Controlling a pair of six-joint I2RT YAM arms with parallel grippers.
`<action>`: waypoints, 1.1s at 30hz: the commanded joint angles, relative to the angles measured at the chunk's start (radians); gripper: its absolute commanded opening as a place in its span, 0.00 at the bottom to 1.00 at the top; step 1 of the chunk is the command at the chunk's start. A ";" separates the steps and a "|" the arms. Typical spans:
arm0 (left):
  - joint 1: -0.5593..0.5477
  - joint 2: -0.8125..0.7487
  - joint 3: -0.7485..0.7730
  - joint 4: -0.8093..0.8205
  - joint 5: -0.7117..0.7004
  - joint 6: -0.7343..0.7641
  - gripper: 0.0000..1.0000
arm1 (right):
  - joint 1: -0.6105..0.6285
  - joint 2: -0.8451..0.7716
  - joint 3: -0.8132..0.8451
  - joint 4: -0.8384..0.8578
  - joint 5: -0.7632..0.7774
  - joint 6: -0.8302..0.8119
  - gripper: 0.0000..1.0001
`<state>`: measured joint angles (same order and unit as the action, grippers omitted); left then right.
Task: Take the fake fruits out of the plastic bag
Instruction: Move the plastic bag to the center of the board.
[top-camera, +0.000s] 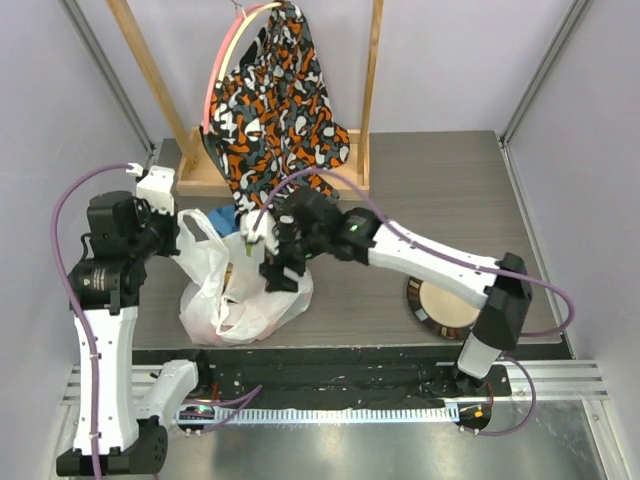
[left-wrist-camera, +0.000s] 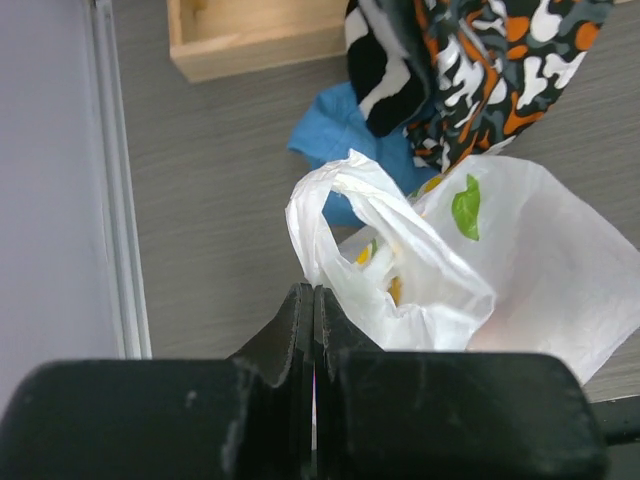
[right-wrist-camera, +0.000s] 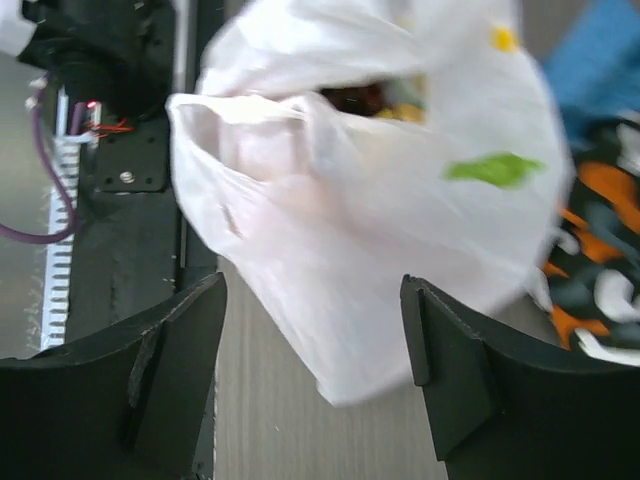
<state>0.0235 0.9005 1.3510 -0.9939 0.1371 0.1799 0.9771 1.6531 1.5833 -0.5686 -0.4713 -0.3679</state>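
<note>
The plastic bag (top-camera: 235, 295) stands crumpled at the table's front left, its mouth up. Through the mouth I see bits of the fake fruits, yellow (left-wrist-camera: 396, 290) in the left wrist view and dark red and yellow (right-wrist-camera: 375, 100) in the right wrist view; no fruit shows whole. My left gripper (top-camera: 176, 238) is shut, its tips (left-wrist-camera: 314, 295) pinching the bag's left handle loop (left-wrist-camera: 330, 195). My right gripper (top-camera: 270, 262) is open at the bag's right side, and its fingers (right-wrist-camera: 180, 340) are spread over the bag without closing on it.
An orange-black-white patterned cloth (top-camera: 280, 110) hangs from a wooden frame (top-camera: 190, 180) at the back. A blue cloth (left-wrist-camera: 335, 135) lies behind the bag. A round dark-rimmed plate (top-camera: 445, 308) sits at the front right, under the right arm.
</note>
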 joint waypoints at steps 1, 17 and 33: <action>0.055 0.032 -0.081 0.063 -0.048 -0.126 0.00 | 0.141 0.086 0.050 0.021 -0.003 -0.049 0.75; 0.087 0.069 -0.075 0.057 0.021 -0.238 0.00 | 0.302 0.310 0.067 0.294 0.077 -0.081 0.73; 0.108 0.161 0.033 0.061 0.099 -0.246 0.00 | 0.278 0.247 0.052 0.331 0.344 -0.085 0.30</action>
<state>0.1257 1.0527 1.3449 -0.9619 0.1787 -0.0708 1.2778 2.0674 1.6413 -0.2981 -0.2413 -0.4706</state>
